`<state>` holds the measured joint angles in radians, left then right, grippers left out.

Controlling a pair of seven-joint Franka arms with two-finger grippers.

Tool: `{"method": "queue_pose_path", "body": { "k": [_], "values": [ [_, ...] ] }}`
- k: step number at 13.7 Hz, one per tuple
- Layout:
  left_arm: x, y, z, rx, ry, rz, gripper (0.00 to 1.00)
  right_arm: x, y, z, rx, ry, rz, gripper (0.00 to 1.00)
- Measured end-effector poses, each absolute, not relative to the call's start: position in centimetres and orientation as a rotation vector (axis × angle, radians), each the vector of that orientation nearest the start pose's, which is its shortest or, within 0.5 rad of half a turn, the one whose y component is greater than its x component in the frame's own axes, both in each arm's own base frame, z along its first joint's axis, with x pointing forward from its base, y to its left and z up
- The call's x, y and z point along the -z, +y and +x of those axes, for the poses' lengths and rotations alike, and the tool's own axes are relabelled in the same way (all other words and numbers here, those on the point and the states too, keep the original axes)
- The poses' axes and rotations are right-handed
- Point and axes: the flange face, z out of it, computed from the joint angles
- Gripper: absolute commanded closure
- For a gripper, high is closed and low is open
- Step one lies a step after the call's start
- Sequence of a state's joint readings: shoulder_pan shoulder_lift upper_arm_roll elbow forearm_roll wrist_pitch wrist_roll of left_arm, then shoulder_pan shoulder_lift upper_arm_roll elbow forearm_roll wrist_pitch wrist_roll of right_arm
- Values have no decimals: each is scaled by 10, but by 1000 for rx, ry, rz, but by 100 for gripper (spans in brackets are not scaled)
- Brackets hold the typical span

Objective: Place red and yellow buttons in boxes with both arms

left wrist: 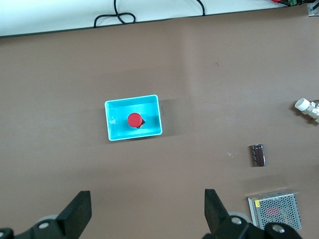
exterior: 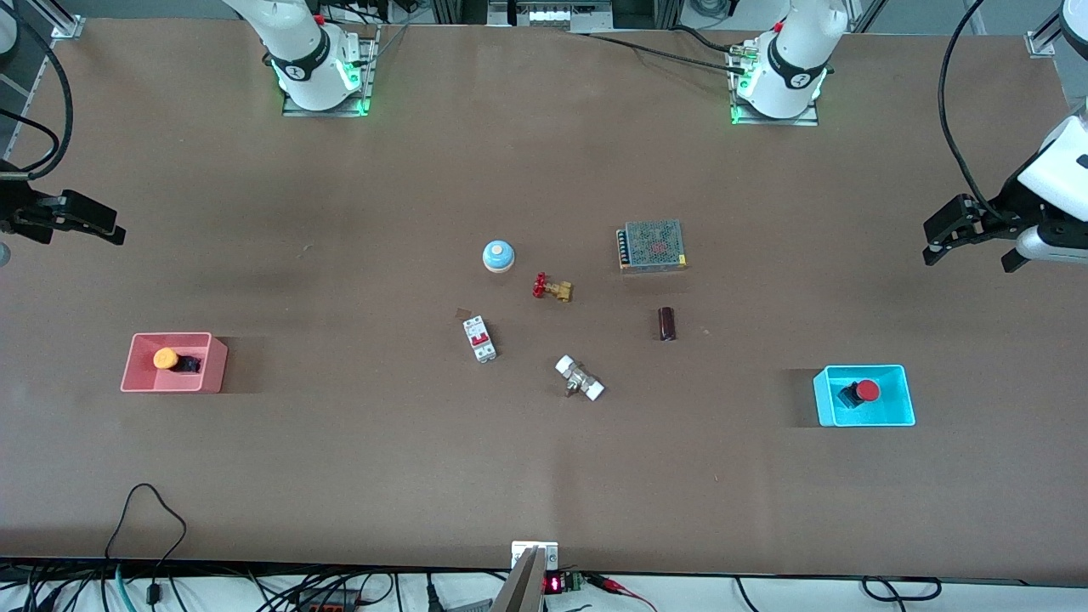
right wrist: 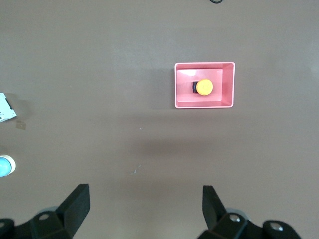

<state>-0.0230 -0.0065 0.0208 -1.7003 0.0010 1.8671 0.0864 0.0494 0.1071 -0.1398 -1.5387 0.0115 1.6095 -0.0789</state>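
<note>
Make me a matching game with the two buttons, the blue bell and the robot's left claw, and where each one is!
Things:
1. red button
2. yellow button
3. blue bell
4. left gripper

Places or states:
A. in the pink box
B. open, up in the air over the left arm's end of the table
C. in the cyan box
D. on the bare table, beside the red-handled valve

Pairs: 1-C, 2-A, 3-D, 4-B
</note>
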Motion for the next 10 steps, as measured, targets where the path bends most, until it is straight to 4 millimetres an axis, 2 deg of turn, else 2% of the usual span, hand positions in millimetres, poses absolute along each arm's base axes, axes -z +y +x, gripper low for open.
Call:
{"method": "queue_pose_path", "body": {
  "k": [4,10],
  "values": [
    [-594,2,577,270,131,-3119,0,-583,-44,585,-78,3,-3160,0],
    [-595,-2,577,272,141,-3119,0,-590,-45,571,-73,18,-3155,0]
  ]
}}
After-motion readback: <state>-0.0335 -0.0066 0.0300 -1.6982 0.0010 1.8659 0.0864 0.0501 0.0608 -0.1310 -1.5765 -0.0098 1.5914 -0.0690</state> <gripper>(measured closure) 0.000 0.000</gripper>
